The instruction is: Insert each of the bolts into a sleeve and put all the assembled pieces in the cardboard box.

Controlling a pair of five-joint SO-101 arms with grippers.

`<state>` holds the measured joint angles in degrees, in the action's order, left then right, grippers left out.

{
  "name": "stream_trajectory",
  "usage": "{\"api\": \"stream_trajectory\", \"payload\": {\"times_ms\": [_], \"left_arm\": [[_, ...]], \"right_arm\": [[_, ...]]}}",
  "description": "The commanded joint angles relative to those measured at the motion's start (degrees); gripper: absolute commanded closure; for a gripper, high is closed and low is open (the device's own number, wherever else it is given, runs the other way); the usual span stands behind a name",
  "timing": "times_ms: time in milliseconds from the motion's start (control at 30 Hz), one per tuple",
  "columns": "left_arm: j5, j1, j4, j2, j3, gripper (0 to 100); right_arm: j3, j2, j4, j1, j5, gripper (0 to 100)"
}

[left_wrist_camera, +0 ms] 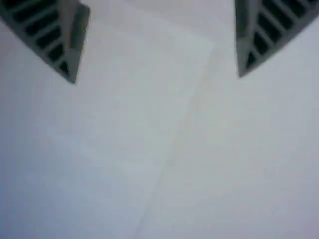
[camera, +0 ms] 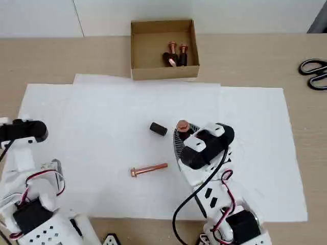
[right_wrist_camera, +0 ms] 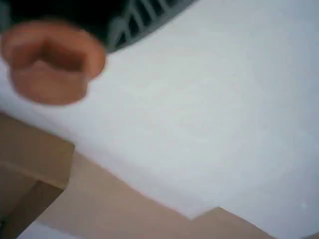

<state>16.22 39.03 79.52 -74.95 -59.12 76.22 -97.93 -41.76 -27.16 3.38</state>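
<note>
The cardboard box point(camera: 138, 51) stands at the far edge and holds three assembled bolt-and-sleeve pieces point(camera: 176, 55). A loose black sleeve point(camera: 158, 128) lies on the white paper near the middle. A copper bolt point(camera: 148, 169) lies flat closer to the front. My right gripper point(camera: 181, 133) is just right of the sleeve, shut on another copper bolt point(camera: 183, 125) with its head up; that head point(right_wrist_camera: 50, 62) looms close in the right wrist view. My left gripper point(left_wrist_camera: 157, 74) hangs open over bare paper, and the left arm point(camera: 23, 131) is at the left front.
A large white paper sheet point(camera: 102, 112) covers the wooden table point(camera: 255, 56). Black scissors point(camera: 314, 74) lie at the far right edge. Wires run down the right arm's base point(camera: 225, 204) at the front.
</note>
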Motion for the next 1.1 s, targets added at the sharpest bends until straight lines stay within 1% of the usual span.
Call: {"api": "stream_trajectory", "payload": {"times_ms": [0, 200, 400, 633, 833, 1067], "left_arm": [[0.44, 0.18, 0.79, -0.53, 0.13, 80], [0.44, 0.18, -0.62, -0.53, -0.31, 80], [0.44, 0.44, -0.26, -0.53, -0.40, 80], [0.26, 0.44, 0.44, -0.53, -0.40, 80], [0.26, 0.44, 0.53, -0.53, -0.40, 80], [0.26, 0.44, 0.53, -0.53, -0.48, 80]], "right_arm": [[-12.66, 8.48, 0.13, 2.95, 0.88, 99.5], [-36.48, 32.66, -0.31, 10.24, -0.88, 99.5], [-59.08, 56.40, -0.31, 10.77, -0.97, 99.5], [-81.14, 82.33, 0.57, 10.68, -1.41, 99.5], [-93.80, 102.11, 9.45, 11.21, -1.32, 99.5], [-103.30, 120.04, 19.65, 10.86, -1.32, 99.5]]}}
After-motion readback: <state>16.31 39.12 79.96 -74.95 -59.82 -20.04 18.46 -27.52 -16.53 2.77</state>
